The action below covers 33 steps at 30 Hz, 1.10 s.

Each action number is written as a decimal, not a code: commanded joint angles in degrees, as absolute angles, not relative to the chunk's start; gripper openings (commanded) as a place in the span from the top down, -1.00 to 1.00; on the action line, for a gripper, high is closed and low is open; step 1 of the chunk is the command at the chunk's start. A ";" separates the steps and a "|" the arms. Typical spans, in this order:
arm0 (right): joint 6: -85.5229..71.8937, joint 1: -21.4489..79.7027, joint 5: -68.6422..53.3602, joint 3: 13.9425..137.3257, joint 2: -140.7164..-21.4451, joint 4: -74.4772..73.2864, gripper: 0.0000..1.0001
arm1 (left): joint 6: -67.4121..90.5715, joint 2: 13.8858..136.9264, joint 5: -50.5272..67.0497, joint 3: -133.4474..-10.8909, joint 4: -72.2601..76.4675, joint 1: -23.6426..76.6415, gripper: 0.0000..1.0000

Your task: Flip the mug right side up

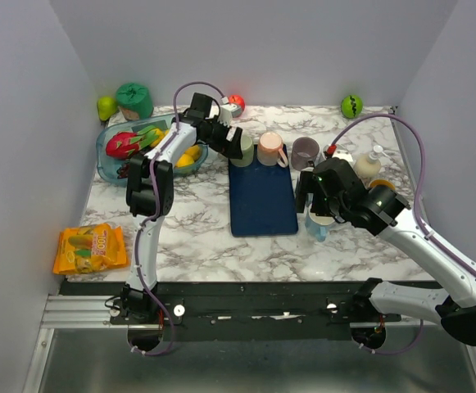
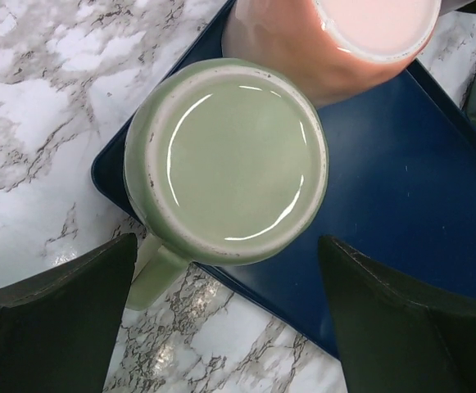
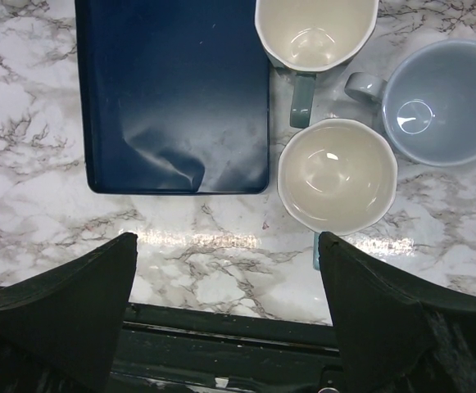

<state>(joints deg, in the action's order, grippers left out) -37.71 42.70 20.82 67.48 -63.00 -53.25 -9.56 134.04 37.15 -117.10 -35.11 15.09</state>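
Top view: green mug (image 1: 242, 152), upside down on far left corner of blue mat (image 1: 262, 205), just beside pink mug (image 1: 270, 147).
Left wrist: glossy base up, handle over mat edge; my left hand (image 2: 227, 246) released, astride it.
Right wrist: my right hand (image 3: 225, 246) released over bench (image 3: 24, 164).

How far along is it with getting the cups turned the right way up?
Done: three mugs right of the blue mat stand mouth-up. In hand: the open left gripper hovers over the green mug, not gripping. Left: that mug sits bottom-up, and the pink mug beside it looks so too.
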 commanded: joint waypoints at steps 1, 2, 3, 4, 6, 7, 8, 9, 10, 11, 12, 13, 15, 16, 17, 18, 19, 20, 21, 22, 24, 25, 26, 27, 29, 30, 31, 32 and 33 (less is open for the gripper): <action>-38.50 42.98 22.24 68.21 -62.14 -53.79 -0.93 | -10.90 130.17 37.18 -112.33 -36.22 15.64 -0.88; -38.58 42.98 22.15 68.03 -61.96 -53.62 -0.92 | -10.99 129.21 37.00 -110.76 -36.12 16.08 -0.84; -38.58 42.98 22.15 67.77 -61.79 -53.61 -0.92 | -11.16 128.85 36.31 -110.22 -36.12 16.43 -0.80; -38.67 42.98 22.06 67.24 -61.53 -53.35 -0.92 | -11.25 128.59 35.95 -109.78 -36.47 16.70 -0.72; -38.67 42.89 22.06 66.89 -60.91 -53.26 -0.91 | -11.34 127.71 33.85 -108.29 -36.65 17.75 -0.60; -38.76 42.89 22.06 66.45 -60.73 -53.17 -0.91 | -11.16 127.27 32.79 -107.67 -36.30 18.19 -0.49; -38.76 42.98 22.06 66.18 -60.30 -53.17 -0.91 | -11.08 126.40 31.74 -106.10 -35.86 18.45 -0.47; -38.85 42.98 22.06 65.92 -60.03 -53.09 -0.90 | -10.81 125.78 30.77 -105.13 -35.25 19.15 -0.45; -39.11 42.98 21.97 65.66 -59.86 -53.09 -0.90 | -10.11 125.08 28.76 -103.90 -32.81 19.60 -0.43; -39.20 42.89 21.89 65.05 -59.59 -53.09 -0.90 | -9.50 123.42 27.52 -101.19 -31.13 19.86 -0.42; -39.37 42.98 21.80 64.78 -59.07 -53.00 -0.90 | -9.06 122.62 26.12 -99.86 -29.46 20.56 -0.41; -39.55 42.98 21.71 64.43 -58.80 -52.91 -0.90 | -8.70 122.00 23.67 -98.71 -26.83 20.91 -0.36; -39.73 42.98 21.62 63.55 -57.84 -52.91 -0.89 | -7.82 120.41 21.72 -96.60 -25.06 21.44 -0.29; -39.90 42.98 21.71 63.28 -57.66 -52.91 -0.89 | -7.39 120.06 20.93 -96.07 -23.57 22.14 -0.22; -39.99 42.98 21.53 63.02 -57.40 -52.82 -0.89 | -6.86 119.36 19.00 -95.19 -22.77 22.41 -0.21; -40.08 42.98 21.53 62.58 -57.13 -52.91 -0.89 | -6.59 119.09 17.85 -94.75 -22.15 22.67 -0.19; -40.17 42.98 21.53 62.40 -56.61 -53.00 -0.88 | -6.24 118.92 16.10 -94.49 -20.76 23.28 -0.19; -40.25 42.98 21.53 62.14 -56.43 -53.00 -0.88 | -5.98 118.57 14.17 -94.05 -20.22 23.46 -0.19; -40.25 42.98 21.45 61.79 -56.08 -53.00 -0.88 | -5.37 118.56 13.11 -93.96 -19.69 23.64 -0.19; -40.43 42.98 21.45 61.53 -55.73 -53.09 -0.87 | -4.84 118.48 11.79 -93.87 -18.56 23.82 -0.22; -40.69 42.98 21.62 61.17 -55.20 -53.17 -0.87 | -4.40 118.65 10.73 -94.04 -18.28 24.34 -0.22; -40.78 42.98 21.53 60.82 -55.02 -53.35 -0.87 | -3.61 118.91 9.85 -94.30 -18.19 24.52 -0.22; -40.87 42.98 21.53 60.73 -54.67 -53.35 -0.87 | -3.34 119.44 9.23 -95.09 -18.54 24.78 -0.22; -40.87 42.98 21.62 60.65 -54.41 -53.44 -0.87 | -3.25 119.70 8.36 -95.36 -18.81 24.96 -0.21; -40.96 42.98 21.71 60.38 -53.97 -53.61 -0.86 | -2.72 120.23 7.12 -95.97 -19.25 25.22 -0.13; -40.96 42.98 21.71 60.29 -53.70 -53.70 -0.87 | -2.55 120.41 6.68 -96.06 -19.42 25.57 -0.09; -41.04 42.98 21.71 60.21 -53.61 -53.61 -0.87 | -2.46 120.41 5.20 -96.24 -19.77 25.75 0.01; -40.96 42.98 21.53 60.03 -53.44 -53.70 -0.86 | -2.29 120.67 4.66 -96.50 -19.95 25.84 0.08; -40.96 42.98 21.62 59.94 -53.35 -53.70 -0.86 | -2.20 120.76 4.40 -96.59 -20.04 26.01 0.15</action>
<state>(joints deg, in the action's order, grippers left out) -40.18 42.70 20.80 61.06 -54.43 -53.21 -3.42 120.86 9.63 -94.52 -20.67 25.12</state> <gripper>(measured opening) 0.935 0.489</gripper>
